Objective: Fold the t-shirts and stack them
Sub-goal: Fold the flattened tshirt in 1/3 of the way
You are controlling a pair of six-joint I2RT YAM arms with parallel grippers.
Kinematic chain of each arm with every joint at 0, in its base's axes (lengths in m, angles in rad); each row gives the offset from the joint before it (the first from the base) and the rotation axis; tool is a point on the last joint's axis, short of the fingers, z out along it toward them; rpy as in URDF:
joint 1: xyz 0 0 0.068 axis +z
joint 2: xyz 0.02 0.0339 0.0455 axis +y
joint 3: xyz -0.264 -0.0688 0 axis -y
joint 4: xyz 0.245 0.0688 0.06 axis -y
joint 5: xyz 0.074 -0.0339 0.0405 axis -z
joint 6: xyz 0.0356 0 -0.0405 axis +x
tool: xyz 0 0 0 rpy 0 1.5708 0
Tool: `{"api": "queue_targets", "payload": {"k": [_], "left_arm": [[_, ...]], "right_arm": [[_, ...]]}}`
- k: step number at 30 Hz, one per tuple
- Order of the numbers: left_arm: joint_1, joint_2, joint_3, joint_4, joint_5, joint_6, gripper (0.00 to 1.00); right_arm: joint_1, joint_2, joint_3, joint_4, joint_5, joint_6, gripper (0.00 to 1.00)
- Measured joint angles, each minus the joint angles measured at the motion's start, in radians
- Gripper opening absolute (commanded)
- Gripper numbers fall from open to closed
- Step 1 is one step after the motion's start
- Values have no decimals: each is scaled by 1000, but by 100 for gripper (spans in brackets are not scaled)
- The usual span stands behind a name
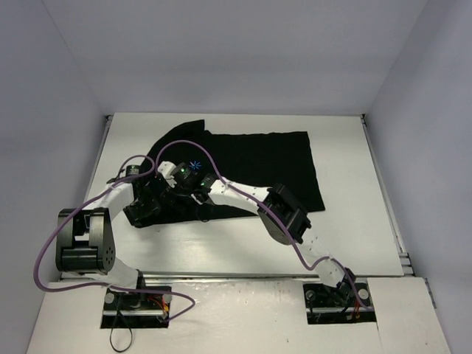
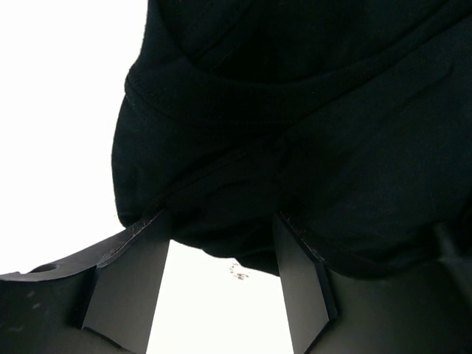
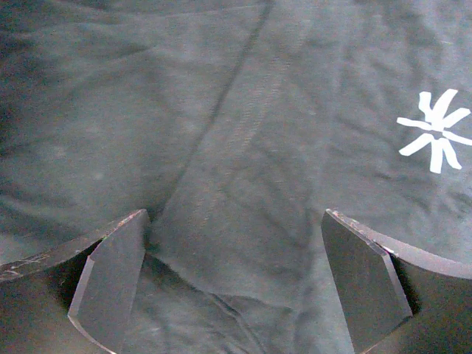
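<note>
left jaws: about half open, over the shirt's near-left edge. A bunched hem or sleeve hangs across both fingertips (image 2: 133,280), with bare desk showing in the gap. The cloth is not pinched yet.
t-shirt (image 1: 273,158): black, mostly flat on the middle and far part of the desk. The right side is squared off. The left side is rumpled under the two arms, with one lobe sticking out far-left.
logo (image 3: 436,131): light star mark, face up, just right of the right jaws.
right jaws: fully apart and holding nothing. Fingertips (image 3: 110,287) are down at the cloth, straddling a raised crease with a seam running along it.
purple cable (image 1: 184,142): loops over the shirt's left part, above both wrists.
desk (image 1: 354,221): white, bare to the right of the shirt.
step (judged): grabbing the left side for the first fold. Folding has barely begun and nothing is stacked.
risk 1: the left jaws may close shallow, right at the tips, so the hem could slide off on lifting and the fold would collapse.
risk 2: the right jaws may close on the top layer only, or on two layers at the crease, and drag the shirt askew.
risk 3: the wrists are crowded together, so they could bump each other or the cable could snag.
risk 4: lifting one side early would pull the flat right half out of square.
</note>
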Motion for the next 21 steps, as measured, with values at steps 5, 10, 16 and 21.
{"api": "queue_targets", "payload": {"k": [5, 10, 16, 21], "left_arm": [[6, 0, -1, 2, 7, 0, 55], [6, 0, -1, 2, 7, 0, 55], [6, 0, -1, 2, 7, 0, 55], [6, -2, -1, 2, 7, 0, 55]], "right_arm": [[-26, 0, 1, 4, 46, -2, 100], [-97, 0, 1, 8, 82, -2, 100], [-221, 0, 24, 2, 130, -1, 100], [-308, -11, 97, -3, 147, 5, 100]]}}
